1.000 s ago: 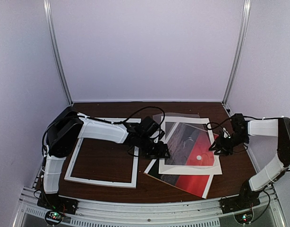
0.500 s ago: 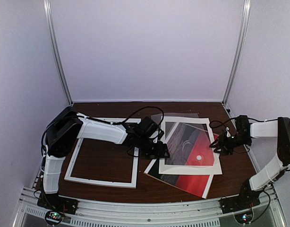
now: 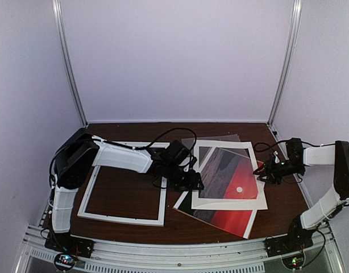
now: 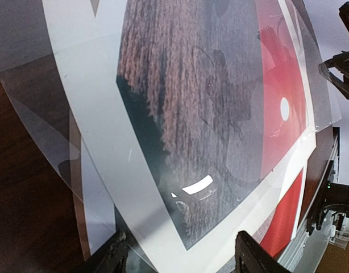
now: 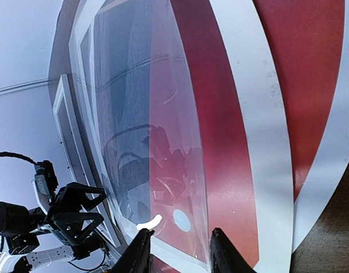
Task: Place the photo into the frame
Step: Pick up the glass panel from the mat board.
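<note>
**Photo buried under two loose layers, close beside the frame**

On the desk (image 3: 134,129), the frame (image 3: 122,217) lies flat on the left with nothing inside it. It is only a narrow gap from the stack on the right. The photo (image 3: 234,220) sits askew at the bottom of that stack, with its dark and red near end sticking out. If you drag anything above it, you will likely skew it more or push it toward the desk's near edge.

The white mat (image 3: 231,203) lies on the photo, and the clear sheet (image 3: 220,165) lies on top of the mat. Pinch too deep and you may lift both layers, or crease the print beneath. The sheet looks slick and bowed, so a shallow pinch may let it slip out.

Your left tool (image 3: 192,183) hovers at the stack's left edge, spread wide and released. Your right tool (image 3: 264,172), at the right edge, stands partly apart and grasps nothing I can see. Closing the two tools unevenly could twist the sheet.
</note>
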Controlling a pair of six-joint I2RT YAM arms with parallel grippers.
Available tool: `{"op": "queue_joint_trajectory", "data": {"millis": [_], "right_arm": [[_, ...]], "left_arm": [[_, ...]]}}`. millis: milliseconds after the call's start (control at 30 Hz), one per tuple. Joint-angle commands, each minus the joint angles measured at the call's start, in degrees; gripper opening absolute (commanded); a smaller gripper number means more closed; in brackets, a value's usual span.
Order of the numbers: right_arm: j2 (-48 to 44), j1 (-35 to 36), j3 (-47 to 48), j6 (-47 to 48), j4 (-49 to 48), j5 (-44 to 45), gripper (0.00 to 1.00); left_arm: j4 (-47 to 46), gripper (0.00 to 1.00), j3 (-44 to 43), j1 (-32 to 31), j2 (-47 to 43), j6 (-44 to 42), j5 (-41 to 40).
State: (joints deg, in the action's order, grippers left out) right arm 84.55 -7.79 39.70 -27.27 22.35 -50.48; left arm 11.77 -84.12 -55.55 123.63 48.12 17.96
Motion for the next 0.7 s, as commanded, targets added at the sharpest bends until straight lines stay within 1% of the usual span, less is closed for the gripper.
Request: {"op": "queue_joint_trajectory", "data": {"millis": [0, 200, 400, 667], "right_arm": [[-1.41, 0.07, -0.64, 1.01, 1.34, -2.63, 0.35], [-1.45, 0.14, 1.67, 4.31, 6.10, -0.25, 0.28], [-1.87, 0.28, 2.84, 5.32, 7.80, 1.15, 0.26], [0.33, 2.19, 5.73, 5.96, 8.14, 1.24, 0.26]], "left_arm": [[1.62, 0.66, 1.42, 0.44, 0.13, 0.40, -1.65], [1.67, 0.66, 1.26, 0.53, 0.12, 0.23, -1.57], [1.83, 0.66, 0.98, 0.64, 0.12, 0.04, -1.66], [2.02, 0.66, 0.46, 0.62, 0.29, -0.22, -1.59]]}}
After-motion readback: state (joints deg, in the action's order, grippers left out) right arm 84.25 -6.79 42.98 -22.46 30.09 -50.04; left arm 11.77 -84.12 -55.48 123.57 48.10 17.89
